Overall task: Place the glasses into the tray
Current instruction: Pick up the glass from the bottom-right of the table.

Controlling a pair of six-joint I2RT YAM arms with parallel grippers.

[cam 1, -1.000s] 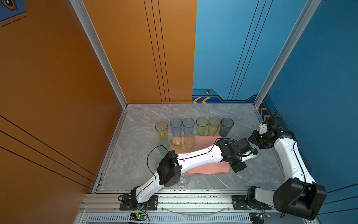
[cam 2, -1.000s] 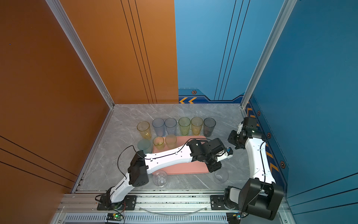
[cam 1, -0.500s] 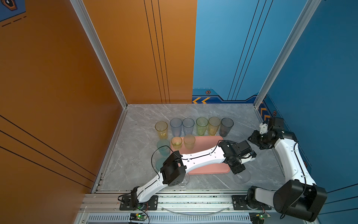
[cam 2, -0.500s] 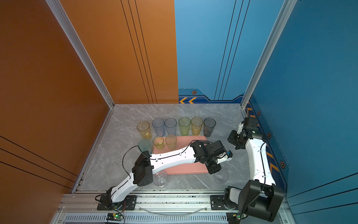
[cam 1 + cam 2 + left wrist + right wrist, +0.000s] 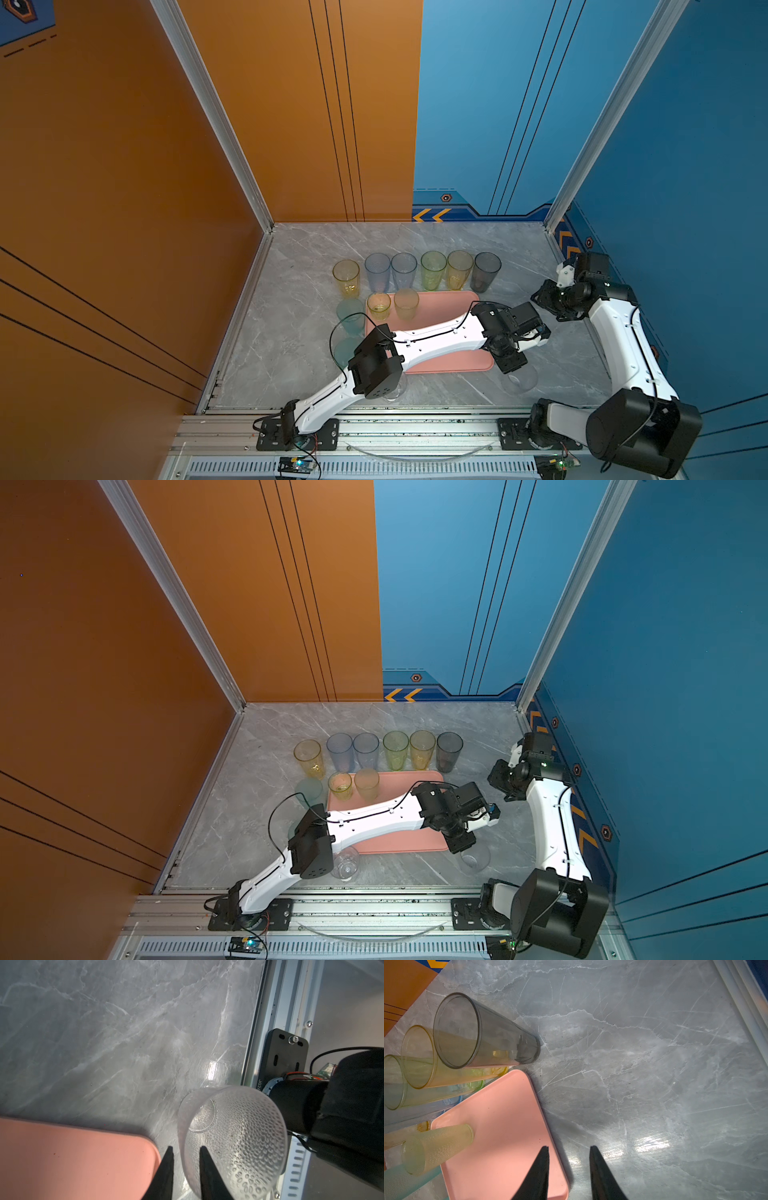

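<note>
Pink tray (image 5: 440, 309) on desk (image 5: 291, 332) holds two short yellow tumblers (image 5: 378, 306). Off it: six tall tumblers (image 5: 433, 270) behind, two teal tumblers (image 5: 350, 316) left, two clear tumblers (image 5: 519, 378) in front. Left claw (image 5: 186, 1148) apart, straddling one clear wall. Right claw (image 5: 569, 1147) apart, empty.

Your top views are bright, evenly lit and sharp. Just ahead of your left gripper (image 5: 186, 1149), glare (image 5: 212, 1070) whitens the marble table (image 5: 104, 1032). Beside your right gripper (image 5: 569, 1147) lie another glare patch (image 5: 652, 1142) and a soft shadow (image 5: 566, 1126). The right wrist view stretches the tall tumblers (image 5: 467, 1039).
</note>
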